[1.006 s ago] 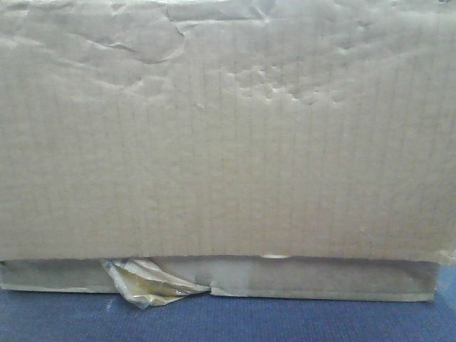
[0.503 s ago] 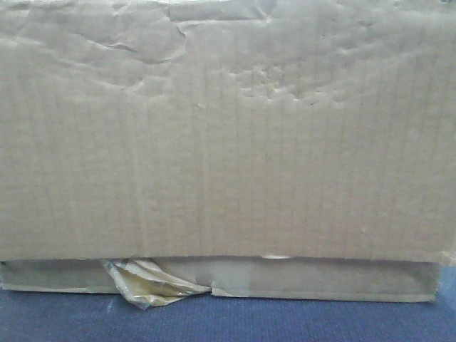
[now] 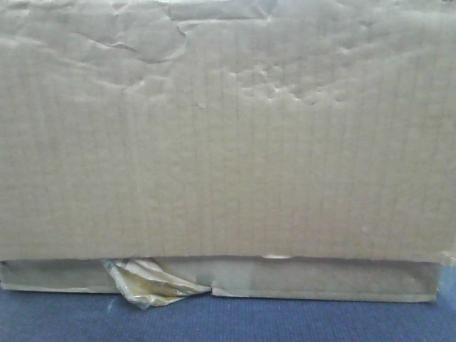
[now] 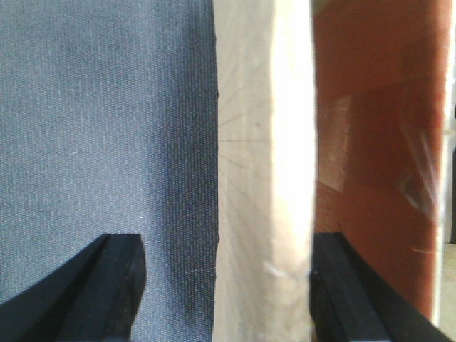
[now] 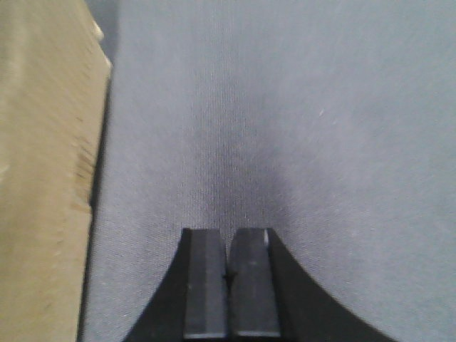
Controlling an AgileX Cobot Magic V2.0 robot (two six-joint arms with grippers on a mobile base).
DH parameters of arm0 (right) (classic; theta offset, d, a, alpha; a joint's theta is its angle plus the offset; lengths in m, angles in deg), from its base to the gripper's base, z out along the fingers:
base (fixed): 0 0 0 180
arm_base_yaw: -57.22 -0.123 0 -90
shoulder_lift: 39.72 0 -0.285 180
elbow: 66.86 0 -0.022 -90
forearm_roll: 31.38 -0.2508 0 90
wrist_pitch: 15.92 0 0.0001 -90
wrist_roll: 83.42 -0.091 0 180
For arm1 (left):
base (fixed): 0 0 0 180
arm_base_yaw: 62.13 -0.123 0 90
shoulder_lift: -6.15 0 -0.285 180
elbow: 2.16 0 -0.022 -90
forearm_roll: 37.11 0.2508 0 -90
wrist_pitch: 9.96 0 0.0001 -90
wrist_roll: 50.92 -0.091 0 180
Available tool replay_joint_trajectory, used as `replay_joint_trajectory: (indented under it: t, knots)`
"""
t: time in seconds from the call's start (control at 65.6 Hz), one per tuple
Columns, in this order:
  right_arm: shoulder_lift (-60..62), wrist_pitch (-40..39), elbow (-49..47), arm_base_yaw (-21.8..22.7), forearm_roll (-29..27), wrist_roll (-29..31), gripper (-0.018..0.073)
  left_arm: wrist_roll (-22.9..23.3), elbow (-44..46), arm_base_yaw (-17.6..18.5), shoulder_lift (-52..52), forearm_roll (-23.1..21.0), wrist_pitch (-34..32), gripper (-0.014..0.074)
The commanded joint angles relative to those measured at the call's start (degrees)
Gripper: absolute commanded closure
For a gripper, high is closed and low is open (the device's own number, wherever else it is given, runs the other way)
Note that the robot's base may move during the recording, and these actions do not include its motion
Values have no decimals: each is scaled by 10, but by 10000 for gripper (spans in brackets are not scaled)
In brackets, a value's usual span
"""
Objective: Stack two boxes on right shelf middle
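Black and spread wide, the left claw (image 4: 226,242) straddles an upright wall of the cardboard box (image 4: 263,142). The finger on the right of its wrist view (image 4: 356,299) lies against the wall's reddish-brown inner side. The other finger (image 4: 92,299) stands apart from the outer side, over the blue cloth (image 4: 92,107). The wall is between the fingers but is not pinched by both.

The right claw (image 5: 228,274) is closed, its two pads pressed together with nothing between them, above bare cloth. A side of the box runs along the left edge of that view, well apart from the pads.

In the front view the box fills nearly the whole picture, its broad face creased and dented near the top. The face's lower edge overhangs a narrow, recessed cardboard strip (image 3: 320,278). Whether that strip belongs to the same box or a second one I cannot tell. A crumpled yellowish tape scrap (image 3: 153,281) hangs from the strip at lower left, down to the cloth on which the cardboard rests.
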Motion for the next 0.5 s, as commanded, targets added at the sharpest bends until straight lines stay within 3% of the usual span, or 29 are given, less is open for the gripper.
replay_joint_trajectory:
  t: [0.0, 0.137, 0.244, 0.381, 0.488]
  knots:
    - [-40, -19, -10, 1, 0, 1, 721, -1, -1, -2, -1, -1, -2, 225]
    - [-90, -2, -31, 1, -1, 0, 721, -1, -1, -2, -1, -1, -2, 225]
    - [-124, 51, -69, -8, 15, -50, 716, -1, -1, -2, -1, -1, -2, 225]
    - [-138, 97, -127, -68, 113, -156, 716, -1, -1, -2, -1, -1, -2, 225]
    - [-140, 126, -175, -125, 129, -181, 716, -1, -1, -2, -1, -1, -2, 225]
